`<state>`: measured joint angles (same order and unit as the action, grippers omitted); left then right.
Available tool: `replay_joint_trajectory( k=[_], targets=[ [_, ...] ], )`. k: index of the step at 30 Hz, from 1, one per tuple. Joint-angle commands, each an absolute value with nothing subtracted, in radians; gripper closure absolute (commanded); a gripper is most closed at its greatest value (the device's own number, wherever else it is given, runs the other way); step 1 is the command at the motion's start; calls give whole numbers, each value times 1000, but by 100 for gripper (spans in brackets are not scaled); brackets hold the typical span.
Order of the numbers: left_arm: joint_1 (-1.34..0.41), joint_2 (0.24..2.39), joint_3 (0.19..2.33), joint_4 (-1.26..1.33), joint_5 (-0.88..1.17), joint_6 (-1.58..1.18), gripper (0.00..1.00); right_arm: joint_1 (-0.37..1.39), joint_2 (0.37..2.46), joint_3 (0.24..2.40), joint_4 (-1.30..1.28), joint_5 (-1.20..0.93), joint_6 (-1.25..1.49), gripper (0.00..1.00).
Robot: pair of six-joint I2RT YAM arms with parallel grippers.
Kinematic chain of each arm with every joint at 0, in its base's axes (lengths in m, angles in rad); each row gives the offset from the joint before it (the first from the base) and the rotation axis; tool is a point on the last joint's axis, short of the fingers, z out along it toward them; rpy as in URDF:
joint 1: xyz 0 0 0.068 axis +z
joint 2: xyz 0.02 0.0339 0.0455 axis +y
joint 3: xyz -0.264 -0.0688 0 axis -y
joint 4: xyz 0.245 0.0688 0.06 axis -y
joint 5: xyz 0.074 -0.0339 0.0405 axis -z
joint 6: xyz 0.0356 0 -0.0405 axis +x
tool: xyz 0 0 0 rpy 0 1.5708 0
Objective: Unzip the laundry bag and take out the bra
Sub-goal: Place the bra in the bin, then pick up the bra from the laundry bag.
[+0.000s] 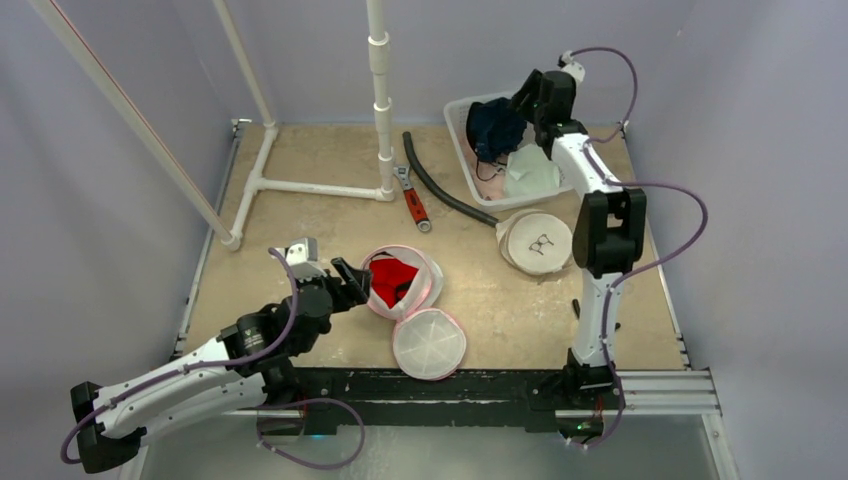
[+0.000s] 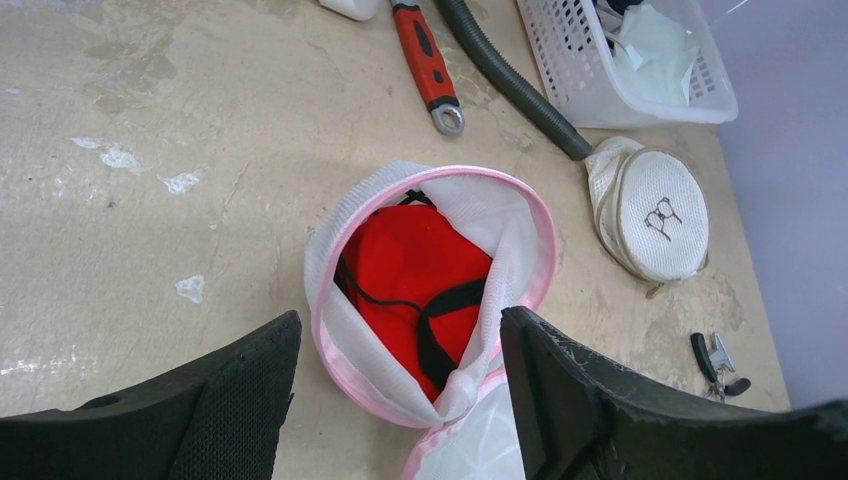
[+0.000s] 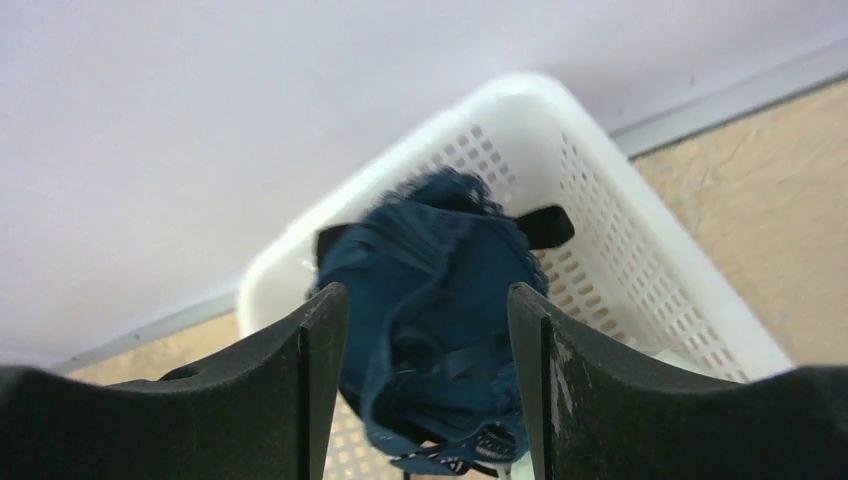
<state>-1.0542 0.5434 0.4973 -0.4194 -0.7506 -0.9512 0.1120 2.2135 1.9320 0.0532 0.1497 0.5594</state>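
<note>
Left tool (image 2: 400,320) spread, low over worktop (image 2: 150,100), at unzipped bag (image 2: 500,220); red bra (image 2: 410,260) inside. Right tool (image 3: 425,300) above basket (image 3: 620,260), blue bra (image 3: 430,270) between jaws; pinching or not, cannot tell.

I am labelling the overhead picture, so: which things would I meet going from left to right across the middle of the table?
left gripper → pink laundry bag, open, with the red bra inside → beige round bag
</note>
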Motion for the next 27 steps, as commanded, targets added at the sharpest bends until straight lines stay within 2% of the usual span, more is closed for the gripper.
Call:
replay_joint_trajectory(
  k=[1, 5, 8, 11, 14, 18, 27],
  targets=[
    [-1051, 548, 509, -390, -732, -965, 29, 122, 2037, 1853, 176, 196, 504, 37],
    [-1052, 556, 505, -378, -731, -962, 29, 139, 1992, 1771, 294, 84, 499, 41],
    [-1052, 569, 506, -364, -726, -961, 29, 141, 2064, 1844, 256, 5, 540, 50],
    [-1051, 582, 508, -357, -717, -962, 29, 142, 2143, 1917, 222, -45, 576, 65],
    [-1052, 592, 514, -363, -714, -963, 29, 141, 2202, 1950, 186, -49, 595, 70],
    [-1051, 597, 512, -366, -725, -962, 29, 141, 2196, 1855, 275, -34, 610, 69],
    [-1052, 597, 513, -375, -722, -973, 30, 141, 2069, 1682, 454, -9, 607, 53]
  ],
)
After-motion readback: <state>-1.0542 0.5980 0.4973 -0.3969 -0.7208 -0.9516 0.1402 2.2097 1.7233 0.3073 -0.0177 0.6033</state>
